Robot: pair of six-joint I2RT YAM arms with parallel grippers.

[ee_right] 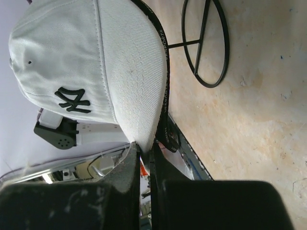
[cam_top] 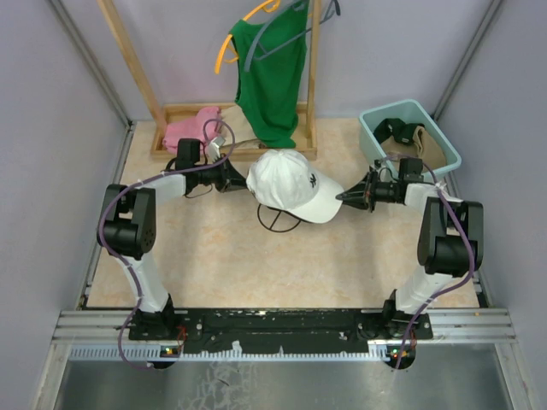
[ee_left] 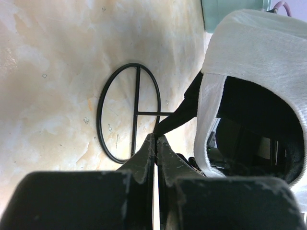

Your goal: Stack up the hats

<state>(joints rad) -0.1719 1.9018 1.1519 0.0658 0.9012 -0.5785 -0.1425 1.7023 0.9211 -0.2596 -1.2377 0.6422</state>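
Observation:
A white cap (cam_top: 291, 184) with a dark emblem hangs between both grippers, above a black wire stand (cam_top: 278, 219). My left gripper (cam_top: 242, 181) is shut on the cap's black back strap (ee_left: 182, 112); the white crown (ee_left: 254, 62) fills the right of the left wrist view. My right gripper (cam_top: 344, 196) is shut on the tip of the white brim (ee_right: 134, 72). A black hat (cam_top: 395, 130) and a tan hat (cam_top: 425, 143) lie in the teal bin (cam_top: 373, 135) at the back right.
The stand's ring base rests on the table and shows in the left wrist view (ee_left: 128, 112) and the right wrist view (ee_right: 206, 43). A wooden rack (cam_top: 137, 68) at the back carries a green shirt (cam_top: 272, 73) on an orange hanger. A pink cloth (cam_top: 192, 128) lies on its base.

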